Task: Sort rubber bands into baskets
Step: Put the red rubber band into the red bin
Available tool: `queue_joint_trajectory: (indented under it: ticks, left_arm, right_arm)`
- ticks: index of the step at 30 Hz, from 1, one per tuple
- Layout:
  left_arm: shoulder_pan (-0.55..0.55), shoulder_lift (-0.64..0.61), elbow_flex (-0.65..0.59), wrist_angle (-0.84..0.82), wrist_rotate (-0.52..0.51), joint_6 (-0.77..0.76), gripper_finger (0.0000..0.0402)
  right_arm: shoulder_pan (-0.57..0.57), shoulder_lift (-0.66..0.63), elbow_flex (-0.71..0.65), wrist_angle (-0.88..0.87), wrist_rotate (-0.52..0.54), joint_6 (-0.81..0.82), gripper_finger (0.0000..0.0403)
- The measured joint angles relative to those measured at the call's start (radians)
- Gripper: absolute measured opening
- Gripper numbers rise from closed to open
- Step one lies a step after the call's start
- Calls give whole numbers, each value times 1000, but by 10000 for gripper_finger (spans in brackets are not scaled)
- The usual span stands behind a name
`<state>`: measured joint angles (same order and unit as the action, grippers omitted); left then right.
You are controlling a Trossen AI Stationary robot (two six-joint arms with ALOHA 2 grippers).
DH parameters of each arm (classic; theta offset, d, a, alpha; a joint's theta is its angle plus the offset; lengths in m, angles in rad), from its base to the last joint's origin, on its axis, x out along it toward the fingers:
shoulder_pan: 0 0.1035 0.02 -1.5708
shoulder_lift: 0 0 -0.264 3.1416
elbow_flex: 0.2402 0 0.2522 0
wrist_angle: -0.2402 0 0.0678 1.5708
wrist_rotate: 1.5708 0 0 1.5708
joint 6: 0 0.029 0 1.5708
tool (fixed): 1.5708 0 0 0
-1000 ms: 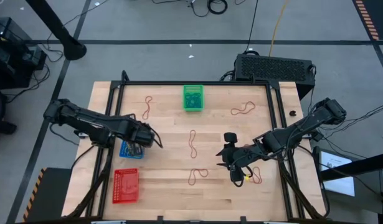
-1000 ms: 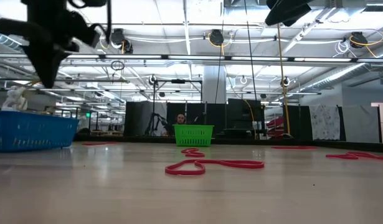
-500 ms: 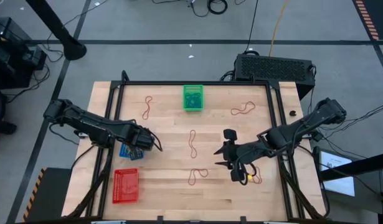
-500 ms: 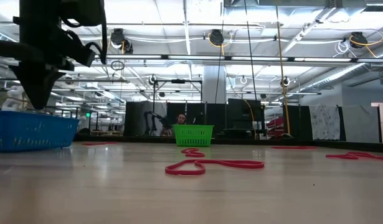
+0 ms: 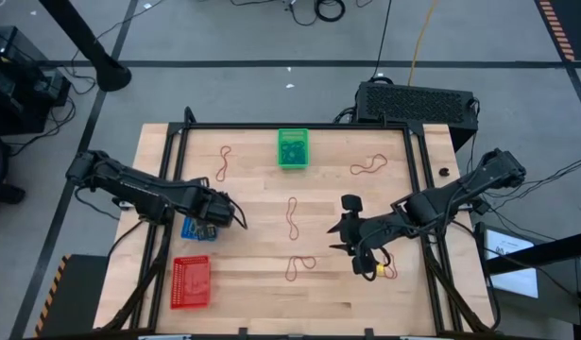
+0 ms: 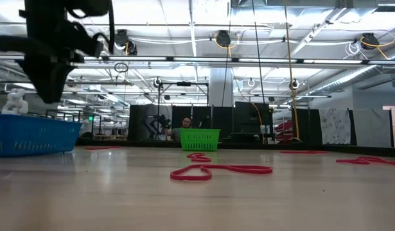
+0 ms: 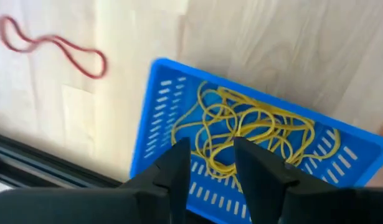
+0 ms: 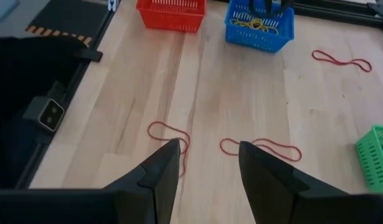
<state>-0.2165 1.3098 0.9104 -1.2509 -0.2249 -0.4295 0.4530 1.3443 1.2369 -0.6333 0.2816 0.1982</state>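
My left gripper (image 7: 213, 163) hovers open above the blue basket (image 5: 196, 229), which holds a tangle of yellow rubber bands (image 7: 250, 127); nothing sits between its fingers. My right gripper (image 8: 208, 163) is open and empty over the table's right half, pointing toward two red rubber bands (image 8: 169, 135) (image 8: 261, 147) lying flat on the wood. The red basket (image 5: 191, 281) stands at the near left, the green basket (image 5: 293, 148) at the far middle. More red bands (image 5: 224, 162) (image 5: 369, 166) lie farther back.
A black metal frame (image 5: 295, 126) runs round the tabletop. A large black box (image 5: 415, 102) stands beyond the far right corner. Another red band (image 5: 389, 269) lies near my right arm. Bare wood lies between the baskets and the middle bands.
My left gripper has dipped toward the blue basket, then risen a little above it, and its fingers have opened.
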Motion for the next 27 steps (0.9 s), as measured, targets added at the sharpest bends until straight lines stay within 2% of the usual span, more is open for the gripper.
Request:
queue_joint_trajectory:
  ticks: [4,7,13,20,24,27]
  left_arm:
    - [0,-49,64,-12,-42,2,131]
    - [-2,-115,78,77,-57,24,131]
    - [-45,-238,-12,503,-52,137,131]
    - [-104,-249,-181,974,-34,280,132]
    - [-126,-241,-266,1235,47,354,132]
    - [-133,-241,-284,1320,94,422,132]
  right_arm:
    - [0,-24,0,-8,0,33,157]
    - [0,-49,0,-34,0,98,157]
    - [0,-88,0,-213,0,307,157]
    - [0,-86,0,-378,-3,492,157]
    - [0,-82,-12,-406,-3,534,157]
    - [0,-81,-61,-407,-33,591,157]
